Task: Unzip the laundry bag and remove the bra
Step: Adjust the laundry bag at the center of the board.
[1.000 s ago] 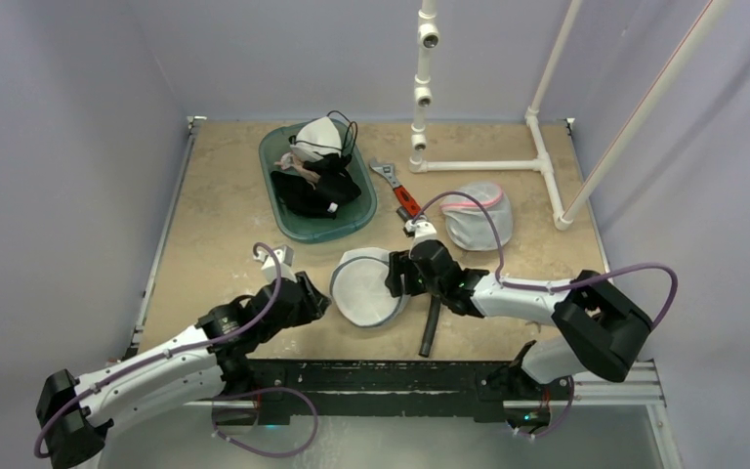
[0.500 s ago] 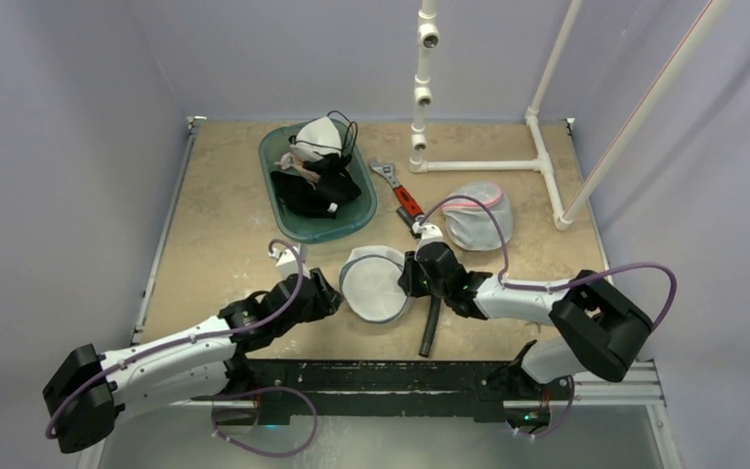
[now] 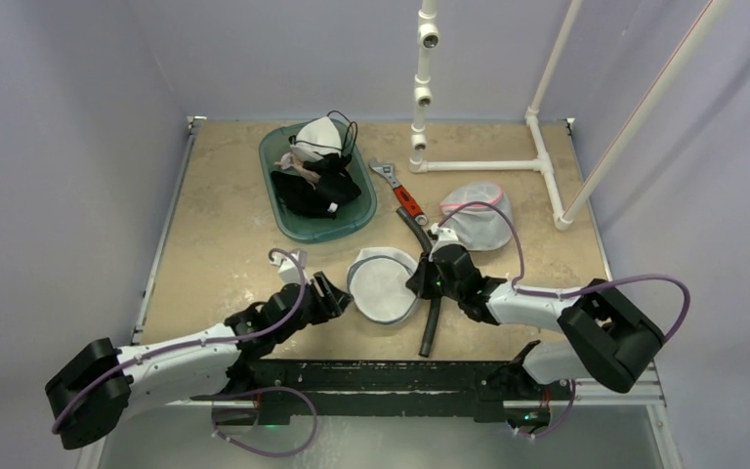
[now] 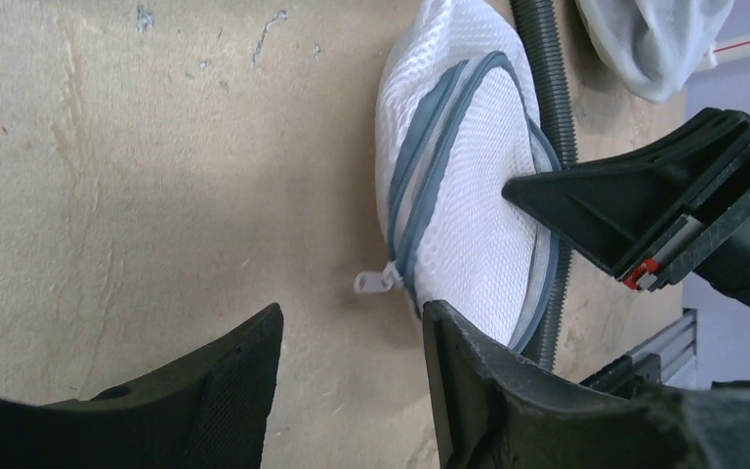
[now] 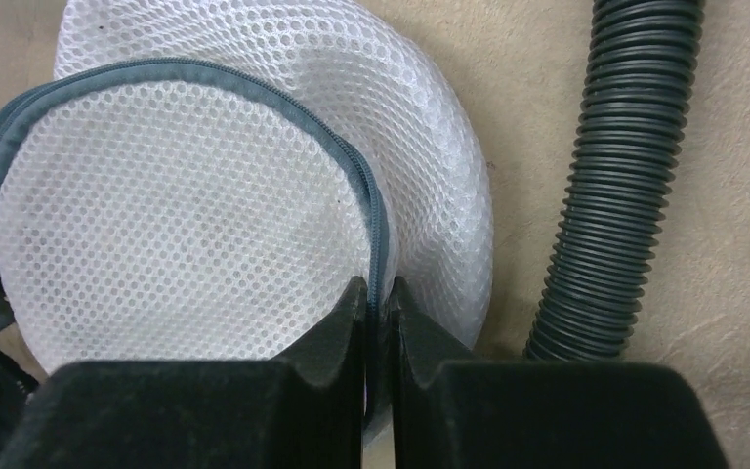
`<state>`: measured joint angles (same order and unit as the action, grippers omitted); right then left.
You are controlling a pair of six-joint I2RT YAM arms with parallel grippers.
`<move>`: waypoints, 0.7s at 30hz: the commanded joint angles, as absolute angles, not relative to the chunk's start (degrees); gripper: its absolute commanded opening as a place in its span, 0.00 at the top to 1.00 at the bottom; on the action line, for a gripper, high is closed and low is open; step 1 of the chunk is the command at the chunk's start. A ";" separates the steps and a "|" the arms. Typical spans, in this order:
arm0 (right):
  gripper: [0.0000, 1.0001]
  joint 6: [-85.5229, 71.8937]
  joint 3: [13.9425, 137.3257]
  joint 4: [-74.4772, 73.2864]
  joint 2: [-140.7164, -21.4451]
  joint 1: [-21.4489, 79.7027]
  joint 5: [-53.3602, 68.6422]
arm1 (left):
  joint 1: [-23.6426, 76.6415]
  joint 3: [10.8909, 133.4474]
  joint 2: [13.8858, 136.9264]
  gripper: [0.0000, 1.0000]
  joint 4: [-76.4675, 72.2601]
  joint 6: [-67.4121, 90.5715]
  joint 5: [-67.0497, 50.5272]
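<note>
Right gripper (image 5: pixel 379 293) is clamped on the grey zip seam of the laundry bag (image 3: pixel 383 285), which lies roughly flat at lower centre of the top view. Left gripper (image 4: pixel 352 322) is spread and empty, with the zipper pull (image 4: pixel 375 282) just ahead of its jaws, untouched. We're at the unzip step: bag zipped, bra unseen, presumably inside. Next we need to pinch that small tab and run it along the seam. Hose (image 3: pixel 430 318) lies just right of the bag; bare table (image 3: pixel 225 234) to its left gives room; table's near edge is close below.
</note>
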<state>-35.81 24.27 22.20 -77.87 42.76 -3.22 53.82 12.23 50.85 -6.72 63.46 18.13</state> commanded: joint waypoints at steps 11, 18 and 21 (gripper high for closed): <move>0.99 -41.82 21.17 29.55 -76.23 36.72 10.96 | 54.15 3.30 52.19 0.44 -36.63 64.65 11.70; 0.99 -42.22 20.23 30.19 -75.88 35.67 12.22 | 54.18 2.20 57.71 0.44 -45.50 65.47 11.24; 1.00 -42.16 20.00 29.77 -75.35 35.19 11.86 | 54.13 0.63 55.35 0.44 -44.40 66.63 11.95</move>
